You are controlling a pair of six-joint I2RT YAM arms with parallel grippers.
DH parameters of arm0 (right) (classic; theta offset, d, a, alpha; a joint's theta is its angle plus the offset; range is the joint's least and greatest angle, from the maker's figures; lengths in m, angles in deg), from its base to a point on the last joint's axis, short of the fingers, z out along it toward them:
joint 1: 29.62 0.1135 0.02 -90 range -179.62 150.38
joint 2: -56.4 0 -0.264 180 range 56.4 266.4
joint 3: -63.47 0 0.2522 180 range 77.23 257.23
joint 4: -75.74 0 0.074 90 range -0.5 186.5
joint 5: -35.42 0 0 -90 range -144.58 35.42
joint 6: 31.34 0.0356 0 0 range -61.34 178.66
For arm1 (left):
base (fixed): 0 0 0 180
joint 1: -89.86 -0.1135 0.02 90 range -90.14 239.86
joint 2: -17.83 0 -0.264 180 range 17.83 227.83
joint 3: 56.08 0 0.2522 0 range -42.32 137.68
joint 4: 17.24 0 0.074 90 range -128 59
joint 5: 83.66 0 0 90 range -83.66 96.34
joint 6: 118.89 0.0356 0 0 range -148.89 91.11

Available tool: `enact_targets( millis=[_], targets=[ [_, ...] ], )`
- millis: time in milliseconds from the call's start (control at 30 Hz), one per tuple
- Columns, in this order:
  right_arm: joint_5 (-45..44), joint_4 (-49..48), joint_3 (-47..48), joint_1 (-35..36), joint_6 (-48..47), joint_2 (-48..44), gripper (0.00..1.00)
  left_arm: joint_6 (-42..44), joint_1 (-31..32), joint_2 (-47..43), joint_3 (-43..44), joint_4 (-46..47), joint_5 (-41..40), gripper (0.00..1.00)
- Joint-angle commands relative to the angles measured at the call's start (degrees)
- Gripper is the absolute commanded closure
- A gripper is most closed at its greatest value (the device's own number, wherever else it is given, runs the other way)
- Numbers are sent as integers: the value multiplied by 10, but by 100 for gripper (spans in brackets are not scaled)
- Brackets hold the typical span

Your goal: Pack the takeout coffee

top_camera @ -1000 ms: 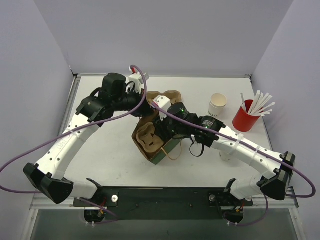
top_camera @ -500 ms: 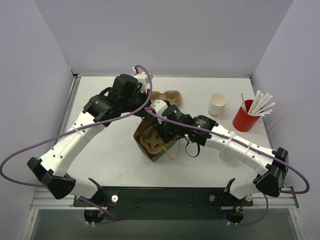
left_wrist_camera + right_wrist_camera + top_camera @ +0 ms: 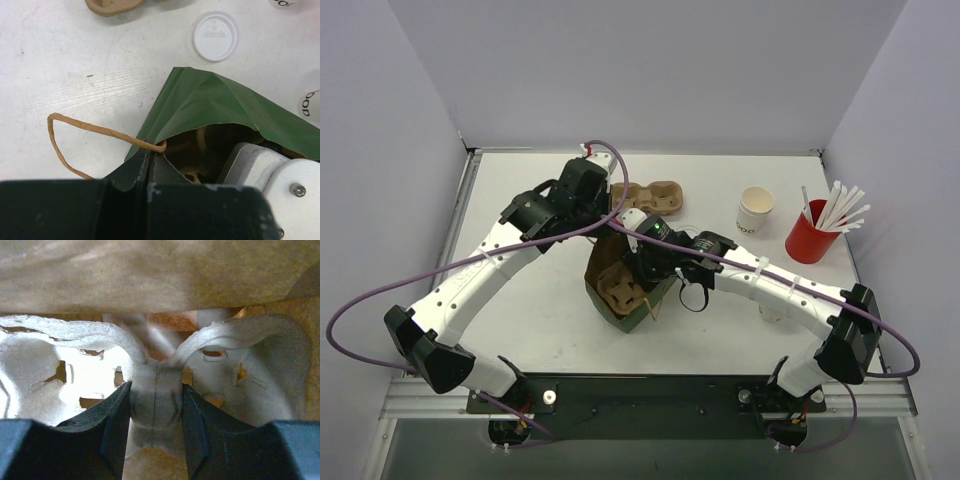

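Top view: both arms meet at the green bag [image 3: 632, 312] mid-worktop [image 3: 520, 300], with a pulp carrier [image 3: 618, 283] in its mouth. One white paper cup [image 3: 755, 208] stands upright at right, outside the bag, near the red straw cup [image 3: 808, 243]. Spare carrier [image 3: 655, 193] lies behind the bag.

Left wrist: left fingers [image 3: 137, 167] clenched on the bag rim at the twine handle [image 3: 75, 127]. White lid [image 3: 215, 36] lies beyond.

Right wrist: right fingers [image 3: 115, 415] grasping the pulp carrier's centre post, one each side.

Bag [image 3: 625, 318] at table [image 3: 720, 170] ctr, carrier [image 3: 618, 285] in it. 2nd carrier [image 3: 655, 192] behind bag; cup [image 3: 755, 208] to its right, straw cup [image 3: 808, 242] far right.
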Motion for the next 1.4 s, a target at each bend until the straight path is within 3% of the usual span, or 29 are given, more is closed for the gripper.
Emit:
enact_targets(
  millis=[0, 467, 1367],
  targets=[
    [8, 34, -19, 5, -30, 32, 79, 26, 17, 20, 30, 31, -2, 100],
    [5, 34, -21, 6, -27, 42, 77, 66, 14, 36, 38, 56, 101, 100],
    [-17, 39, -12, 6, -30, 60, 78, 69, 13, 39, 42, 70, 163, 100]
  ],
)
